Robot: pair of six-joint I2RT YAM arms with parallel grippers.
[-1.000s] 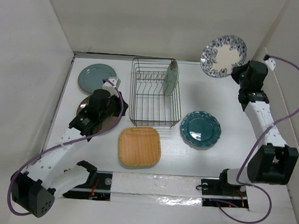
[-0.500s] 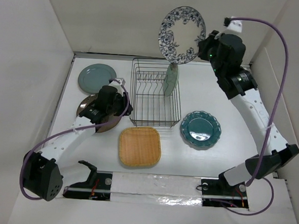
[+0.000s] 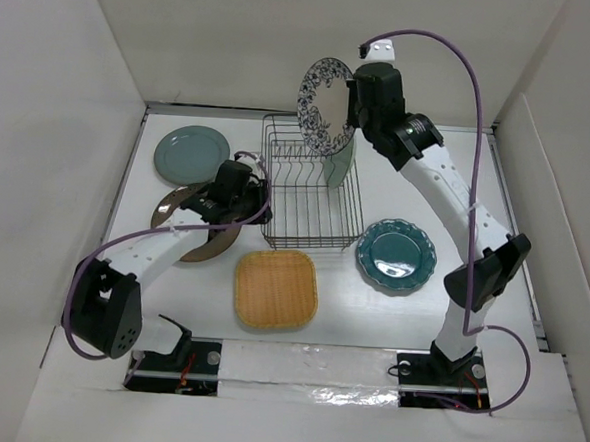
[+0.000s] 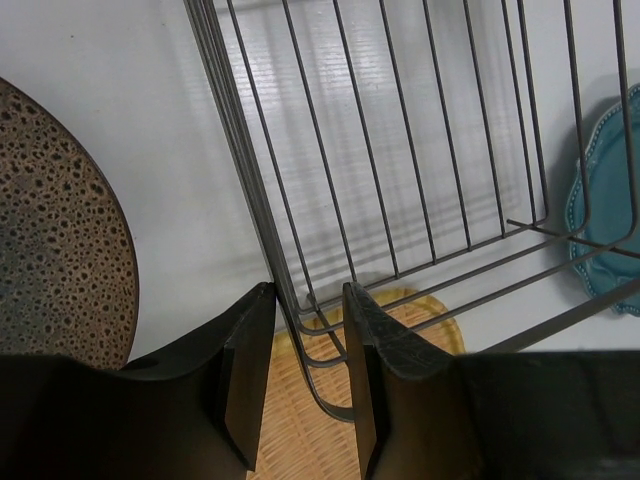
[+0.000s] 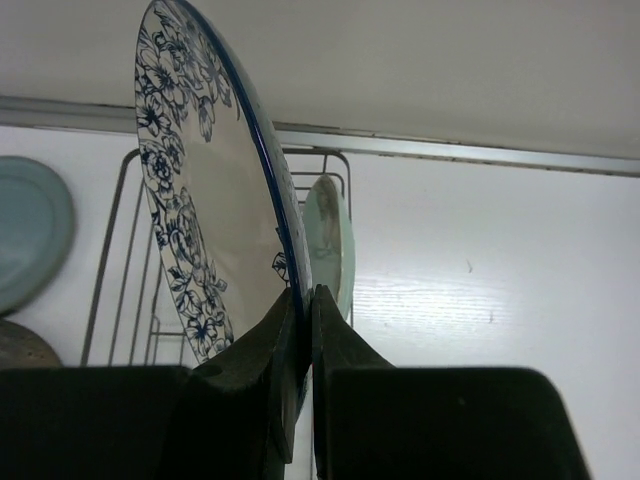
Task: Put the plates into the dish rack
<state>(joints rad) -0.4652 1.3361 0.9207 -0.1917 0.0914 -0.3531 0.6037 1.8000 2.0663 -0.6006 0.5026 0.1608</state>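
Both pincers are out past the middle of the worktop (image 3: pixel 369 316): my left pincer (image 4: pixel 306 340) stands part open, and my right pincer (image 5: pixel 301 322) is clamped on the rim of the floral plate (image 3: pixel 322 107).

Nearest me the orange-tan plate (image 3: pixel 276 288) lies flat, a rounded square with its sides roughly parallel to the worktop's near edge, just short of the dish rack (image 3: pixel 309 237). To its right the dark teal scalloped plate (image 3: pixel 396 255) lies flat beside the rack's near right corner, with no bare worktop between them. To the left the brown plate (image 4: pixel 50 220) lies flat, partly under my left arm.

My left fingers straddle the rack's left rim wire close to its near left corner. The wire runs through the gap and the pads are not closed on it.

The rack's long axis runs near to far, slightly skewed, and bare wire floor shows across its near part. Far left, apart from the rack, the grey-teal plate (image 3: pixel 192 155) lies flat.

At the rack's far right the pale mint plate (image 5: pixel 332 240) stands on edge, its edge running near to far. Just left of it the floral plate is on edge too, leaning, its patterned face turned left. I pinch it at the rim nearest my wrist, close to the back wall (image 3: pixel 235 47). I cannot tell whether its lower rim touches the rack.
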